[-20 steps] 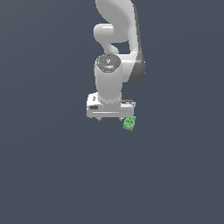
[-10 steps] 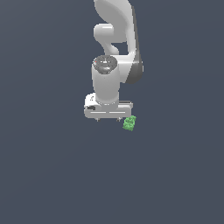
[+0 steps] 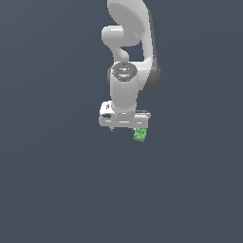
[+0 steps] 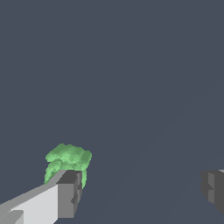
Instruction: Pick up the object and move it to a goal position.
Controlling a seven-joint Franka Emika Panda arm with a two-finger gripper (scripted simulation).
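Green and bumpy, the small block [image 3: 140, 135] sits just under the white gripper [image 3: 125, 127], at the end nearer the exterior view's right. In the wrist view the block [image 4: 67, 162] lies right at the tip of one finger [image 4: 65, 194], partly hidden behind it and seemingly touching it, while the other finger [image 4: 213, 188] stands far off across a wide gap. The gripper is spread wide and clasps nothing. The arm [image 3: 128, 57] hangs down over a plain dark grey surface [image 3: 57, 180]; whether the block rests on it cannot be told.
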